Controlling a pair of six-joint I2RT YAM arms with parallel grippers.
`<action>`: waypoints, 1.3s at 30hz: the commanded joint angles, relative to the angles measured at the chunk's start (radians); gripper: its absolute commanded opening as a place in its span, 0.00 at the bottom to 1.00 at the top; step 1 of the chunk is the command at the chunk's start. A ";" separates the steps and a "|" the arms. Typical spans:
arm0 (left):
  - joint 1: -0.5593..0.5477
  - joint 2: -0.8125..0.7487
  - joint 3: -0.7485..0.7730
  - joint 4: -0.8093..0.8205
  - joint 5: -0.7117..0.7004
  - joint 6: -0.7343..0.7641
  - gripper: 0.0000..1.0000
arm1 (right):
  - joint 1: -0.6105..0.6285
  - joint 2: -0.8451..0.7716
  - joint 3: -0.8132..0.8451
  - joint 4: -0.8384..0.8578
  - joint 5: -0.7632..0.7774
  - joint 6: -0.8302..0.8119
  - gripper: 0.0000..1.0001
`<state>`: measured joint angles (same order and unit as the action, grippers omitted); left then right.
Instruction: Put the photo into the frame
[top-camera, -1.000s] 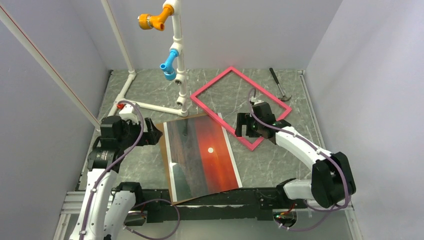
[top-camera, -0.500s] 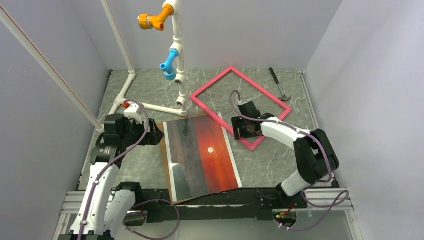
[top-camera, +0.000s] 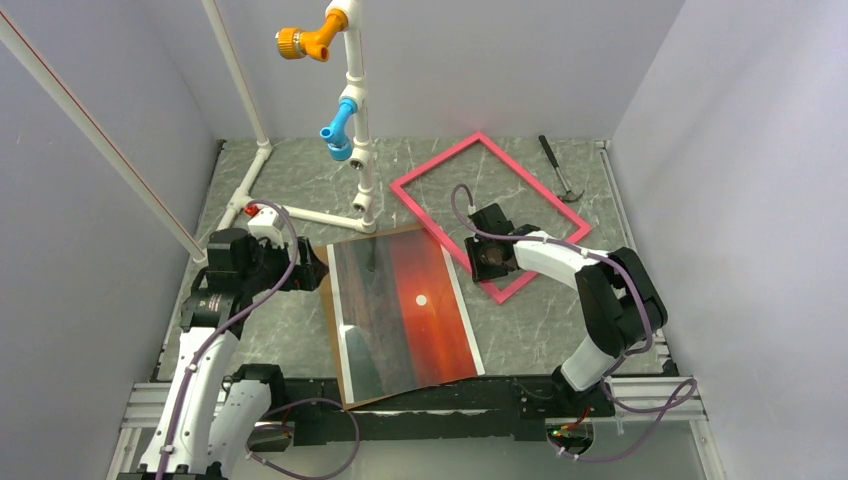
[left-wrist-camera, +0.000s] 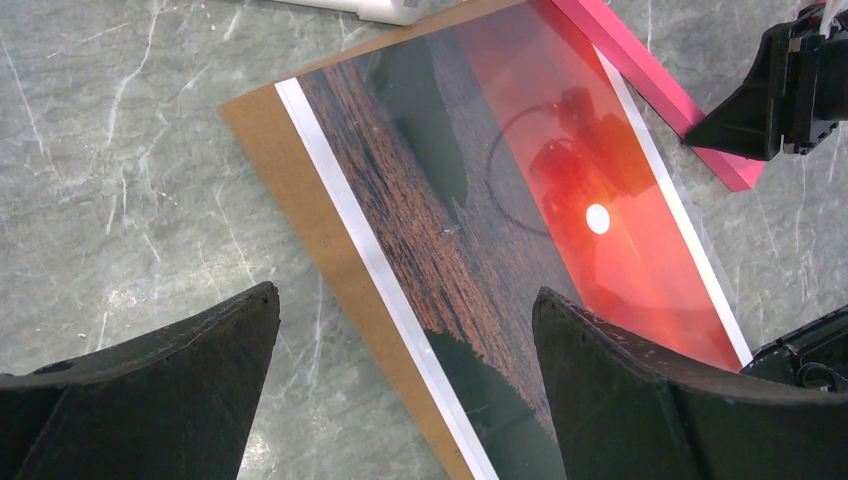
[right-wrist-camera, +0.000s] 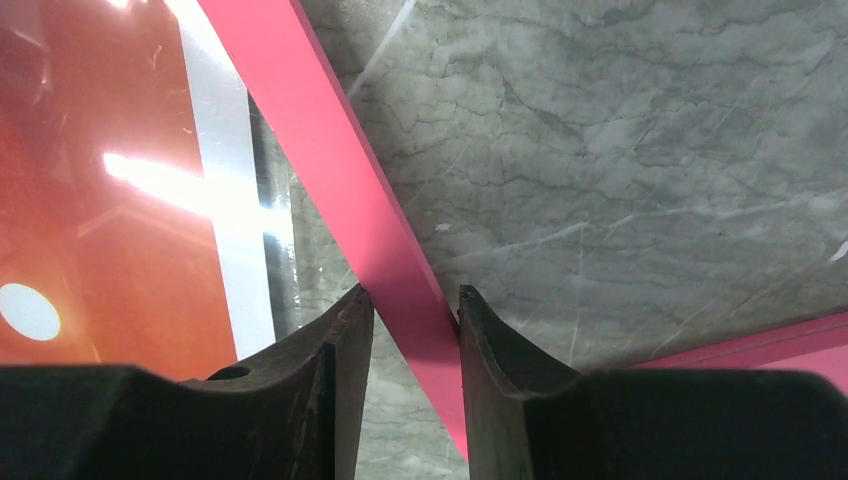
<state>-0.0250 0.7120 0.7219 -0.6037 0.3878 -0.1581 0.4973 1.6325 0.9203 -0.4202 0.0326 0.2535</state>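
Note:
The photo (top-camera: 405, 305), a sunset print with white margins, lies face up on a brown backing panel (top-camera: 326, 290) in the middle of the table. The pink frame (top-camera: 437, 160) lies flat behind it to the right. My right gripper (top-camera: 482, 262) straddles the frame's near-left rail; in the right wrist view its jaws (right-wrist-camera: 412, 292) press both sides of the pink rail (right-wrist-camera: 330, 150), beside the photo's edge (right-wrist-camera: 100, 150). My left gripper (top-camera: 310, 270) hovers open at the photo's left edge. In its own view the left gripper (left-wrist-camera: 405, 300) spans the panel (left-wrist-camera: 300, 190) and the photo (left-wrist-camera: 450, 200).
A white pipe stand (top-camera: 358, 140) with orange and blue fittings rises behind the photo, its base tubes running left. A hammer (top-camera: 556, 165) lies at the back right. Grey walls close in on both sides.
My right gripper has moved down onto the frame's near rail and closed on it. The frame has turned slightly on the table. The left arm has shifted only slightly, still open.

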 joint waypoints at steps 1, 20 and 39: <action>-0.007 0.000 0.008 0.023 0.007 0.017 0.99 | -0.002 -0.002 -0.006 -0.038 -0.027 0.032 0.34; -0.068 -0.017 0.009 0.006 -0.066 0.007 0.99 | 0.000 -0.197 -0.095 -0.075 -0.076 0.440 0.00; -0.114 -0.017 0.012 -0.004 -0.105 0.001 0.99 | 0.010 -0.046 0.031 0.017 -0.053 0.402 0.35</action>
<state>-0.1257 0.7082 0.7219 -0.6113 0.3000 -0.1589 0.5068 1.5829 0.9035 -0.4545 -0.0013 0.6601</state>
